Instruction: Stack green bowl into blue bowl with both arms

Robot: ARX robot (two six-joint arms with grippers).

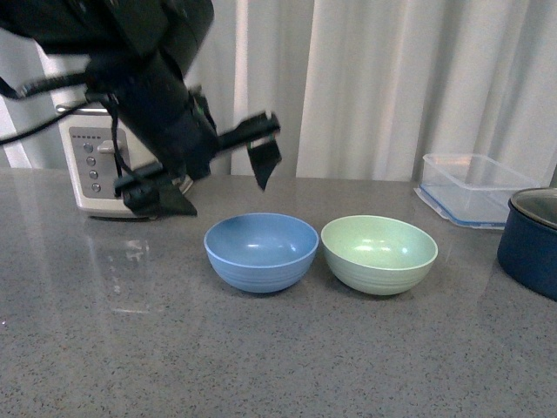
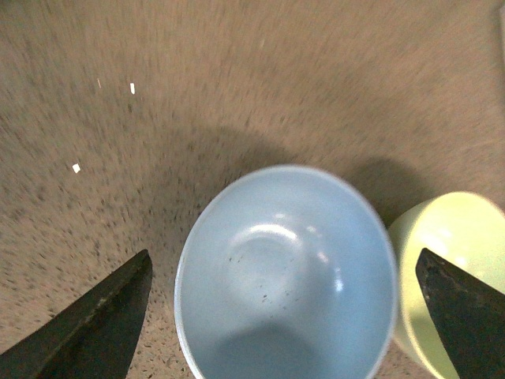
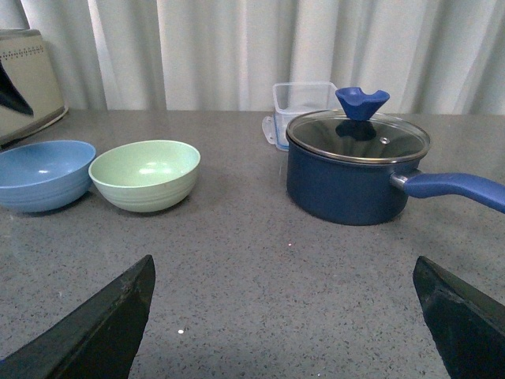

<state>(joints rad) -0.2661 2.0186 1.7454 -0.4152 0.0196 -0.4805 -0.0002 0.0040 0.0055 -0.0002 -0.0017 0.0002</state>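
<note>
Bowls, two: one blue bowl (image 1: 261, 251), sky-blue and matte, round, with faint ridges about the lower outside; one green bowl (image 1: 379, 252), pale mint, same shape and size. Both stand upright and empty at mid-counter, the blue to the left, the green just beside it on the right; whether the rims touch cannot be told. Grippers, two, black, thin-fingered: left gripper (image 1: 224, 196) hangs above and a little behind the blue bowl, fingers spread wide and holding nothing, the blue bowl lying between them in the wrist view; right gripper (image 3: 280, 316) sits low over bare counter, near side, fingers spread wide with nothing between. Counter (image 1: 278, 366), one, grey speckled stone, glossy. Pot (image 3: 351, 181), one, dark navy, with glass lid, blue knob and blue handle, right of the green bowl and well apart. Container (image 1: 470, 187), one, clear plastic, rectangular, beyond the pot. Appliance (image 1: 91, 165), one, cream with buttons, far left, partly hidden by the left arm. Curtains (image 1: 392, 78), white, pleated, along the back.
</note>
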